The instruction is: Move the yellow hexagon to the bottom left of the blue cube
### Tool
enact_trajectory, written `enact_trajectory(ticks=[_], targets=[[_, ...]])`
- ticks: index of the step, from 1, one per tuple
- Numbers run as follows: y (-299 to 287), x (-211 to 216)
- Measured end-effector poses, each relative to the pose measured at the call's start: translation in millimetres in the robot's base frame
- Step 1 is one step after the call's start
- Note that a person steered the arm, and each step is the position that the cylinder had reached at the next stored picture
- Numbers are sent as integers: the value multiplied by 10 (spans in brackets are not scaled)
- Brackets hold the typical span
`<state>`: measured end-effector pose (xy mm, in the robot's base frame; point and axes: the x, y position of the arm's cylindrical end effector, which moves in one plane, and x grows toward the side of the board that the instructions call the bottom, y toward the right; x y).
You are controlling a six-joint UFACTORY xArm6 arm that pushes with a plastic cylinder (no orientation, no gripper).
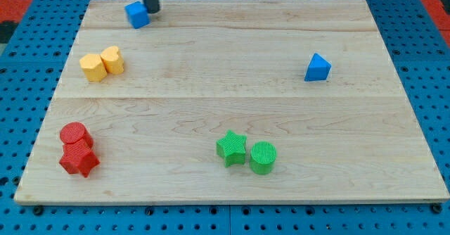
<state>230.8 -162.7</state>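
The yellow hexagon [92, 67] lies at the view's left, touching a yellow heart-shaped block [112, 59] on its right. The blue cube [137, 14] sits near the view's top left edge of the board, above and to the right of the hexagon. My tip [152, 11] stands right beside the blue cube, at its right side, near the top edge. It is well away from the yellow hexagon.
A blue triangular block [318, 67] lies at the right. A green star [231, 148] and a green cylinder [263, 157] sit at the bottom middle. A red cylinder [75, 135] and a red star [79, 160] sit at the bottom left. The wooden board [225, 94] rests on a blue pegboard.
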Motion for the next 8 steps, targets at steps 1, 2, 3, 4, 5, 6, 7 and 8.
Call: enact_trajectory(ticks=[1, 2, 3, 4, 5, 6, 7, 8], targets=[[113, 161], [991, 861], [1168, 1991], [307, 2252], [-816, 2233], [-1065, 1935], [-809, 1584], [-382, 1433]])
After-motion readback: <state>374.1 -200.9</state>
